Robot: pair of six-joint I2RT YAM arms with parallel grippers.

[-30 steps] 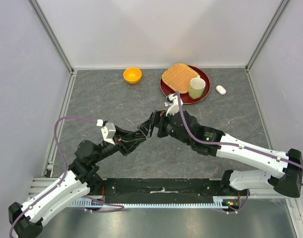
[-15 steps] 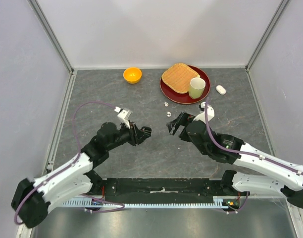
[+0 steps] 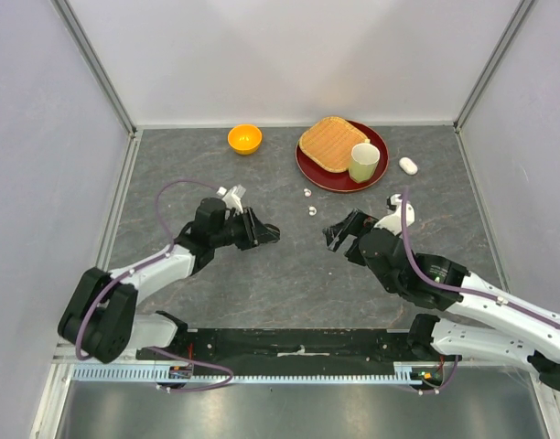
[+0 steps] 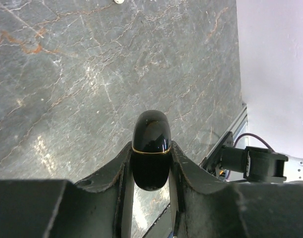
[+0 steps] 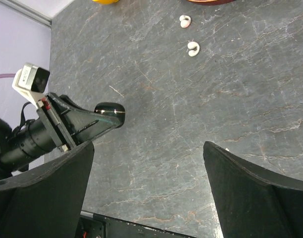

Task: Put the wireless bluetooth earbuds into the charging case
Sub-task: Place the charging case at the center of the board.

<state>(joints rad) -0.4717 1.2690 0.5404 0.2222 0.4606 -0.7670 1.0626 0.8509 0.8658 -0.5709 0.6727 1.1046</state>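
Case-holding step: the left claw (image 4: 150, 151) is clamped on the closed black charging case (image 4: 151, 134). The right claw (image 5: 146, 148) gapes wide and empty. Two white earbuds (image 5: 193, 48) lie on the counter (image 5: 230, 99) ahead of it. Next probably calls for opening the lid, then delicately pinching one bud.

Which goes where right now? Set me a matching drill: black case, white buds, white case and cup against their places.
Things:
1 black case
2 white buds
3 white case
4 cup

Places:
A on the red plate
B alone on the table, right of the plate
C between the left gripper's fingers
D loose on the table, on the arms' side of the plate

Pairs: 1-C, 2-D, 3-B, 4-A
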